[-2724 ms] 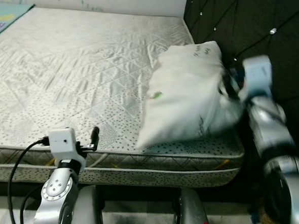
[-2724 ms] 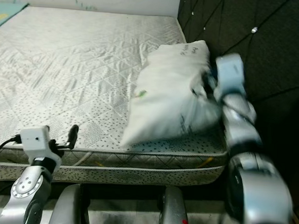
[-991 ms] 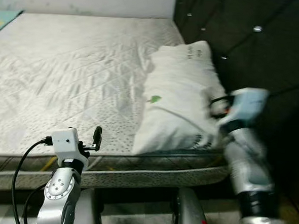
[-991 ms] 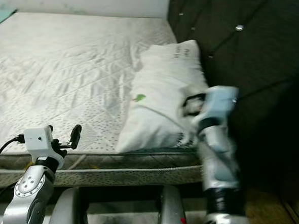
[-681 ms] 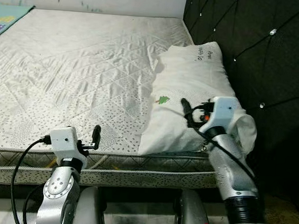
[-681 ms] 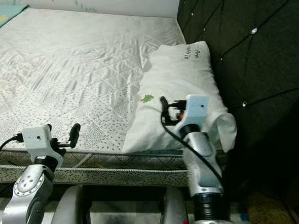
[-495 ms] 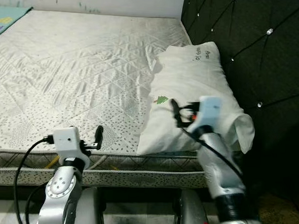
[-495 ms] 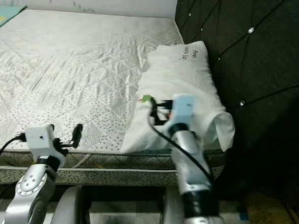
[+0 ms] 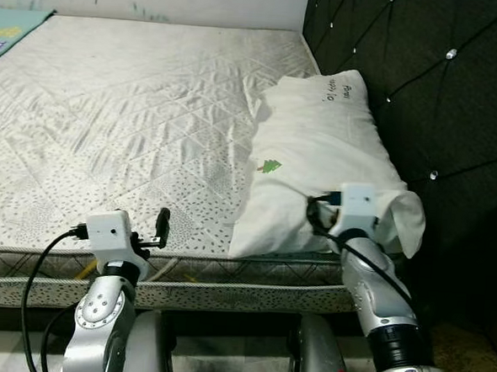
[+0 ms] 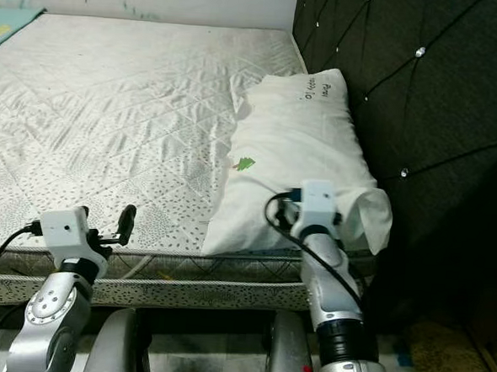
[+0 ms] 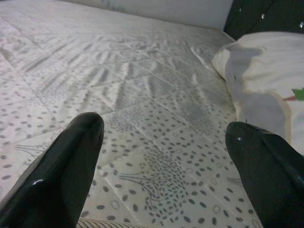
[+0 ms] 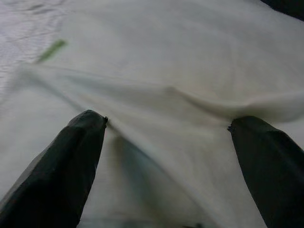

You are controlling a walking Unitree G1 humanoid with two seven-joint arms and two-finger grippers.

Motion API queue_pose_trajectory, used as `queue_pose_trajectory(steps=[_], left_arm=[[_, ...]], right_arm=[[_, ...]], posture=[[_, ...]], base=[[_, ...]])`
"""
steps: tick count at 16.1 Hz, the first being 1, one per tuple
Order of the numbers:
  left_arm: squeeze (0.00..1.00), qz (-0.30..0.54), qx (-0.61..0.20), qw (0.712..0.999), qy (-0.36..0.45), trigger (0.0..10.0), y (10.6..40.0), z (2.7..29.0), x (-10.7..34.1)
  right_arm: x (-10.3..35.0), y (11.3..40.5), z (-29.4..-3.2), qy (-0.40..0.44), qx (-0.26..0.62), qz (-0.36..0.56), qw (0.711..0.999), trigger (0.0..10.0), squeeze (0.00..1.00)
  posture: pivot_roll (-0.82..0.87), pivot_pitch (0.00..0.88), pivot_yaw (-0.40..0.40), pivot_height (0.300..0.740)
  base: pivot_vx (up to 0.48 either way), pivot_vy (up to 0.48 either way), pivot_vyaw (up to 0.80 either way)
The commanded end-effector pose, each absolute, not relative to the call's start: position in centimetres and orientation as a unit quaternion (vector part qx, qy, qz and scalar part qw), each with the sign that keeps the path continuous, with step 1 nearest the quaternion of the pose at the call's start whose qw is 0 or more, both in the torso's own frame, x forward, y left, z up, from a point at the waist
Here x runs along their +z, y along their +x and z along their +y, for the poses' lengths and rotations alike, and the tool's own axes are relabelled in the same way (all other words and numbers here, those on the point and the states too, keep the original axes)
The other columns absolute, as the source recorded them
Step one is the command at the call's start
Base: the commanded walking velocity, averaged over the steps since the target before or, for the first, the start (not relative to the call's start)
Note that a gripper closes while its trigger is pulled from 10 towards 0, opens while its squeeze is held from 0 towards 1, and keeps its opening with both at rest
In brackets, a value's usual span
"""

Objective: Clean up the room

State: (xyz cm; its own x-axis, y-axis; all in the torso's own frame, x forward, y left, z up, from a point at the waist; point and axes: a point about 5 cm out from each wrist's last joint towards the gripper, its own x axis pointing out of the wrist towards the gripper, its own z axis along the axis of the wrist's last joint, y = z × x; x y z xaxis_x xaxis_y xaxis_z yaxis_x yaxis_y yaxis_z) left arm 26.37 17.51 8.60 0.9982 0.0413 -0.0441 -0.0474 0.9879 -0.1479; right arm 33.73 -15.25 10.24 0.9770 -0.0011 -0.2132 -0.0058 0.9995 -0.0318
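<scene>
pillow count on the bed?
1. The white pillow lies at the mattress edge against the dark headboard, with the right gripper at its near end. None other visible.

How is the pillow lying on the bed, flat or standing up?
Flat. The pillow lies lengthwise on the mattress beside the dark headboard, one corner hanging over the edge.

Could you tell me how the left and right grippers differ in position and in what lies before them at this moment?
The left gripper hovers over the bare mattress near its front edge, while the right gripper sits at the pillow beside the headboard. The left gripper's fingers frame dotted quilting; the right gripper's fingers straddle a fold of pillow fabric. Both are spread open and hold nothing.
</scene>
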Motion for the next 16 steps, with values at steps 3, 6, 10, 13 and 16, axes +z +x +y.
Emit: queue_pose_trajectory(steps=[3,6,10,13,16], left_arm=[[0.0,0.021,0.015,0.997,-0.072,10.0,26.7,17.1,8.7],[0.0,0.02,0.023,0.997,-0.072,10.0,26.5,17.3,8.7],[0.0,0.024,0.037,0.996,-0.073,10.0,25.9,17.8,8.5],[0.0,0.028,0.028,0.997,-0.071,10.0,26.0,17.7,8.4],[0.0,0.028,0.021,0.997,-0.068,10.0,26.3,17.6,8.4]], right_arm=[[12.0,35.4,-14.8,-0.025,-0.014,0.067,0.997,10.0,1.0],[11.2,35.7,-15.4,-0.049,-0.021,0.089,0.995,10.0,1.0],[8.0,33.3,-19.0,-0.079,-0.05,0.156,0.983,10.0,1.0],[6.4,30.4,-21.9,-0.098,-0.073,0.19,0.974,10.0,1.0],[5.9,28.4,-23.5,-0.099,-0.087,0.202,0.97,10.0,1.0]], posture=[[-0.07,0.021,0.0,0.544],[-0.05,0.024,-0.018,0.544],[-0.05,0.032,-0.028,0.544],[-0.07,0.035,-0.01,0.544],[-0.07,0.033,0.0,0.544]], base=[[0.0,0.0,0.0],[0.0,0.0,0.0],[0.0,0.0,0.0],[0.0,0.0,0.0],[0.0,0.0,0.0]])
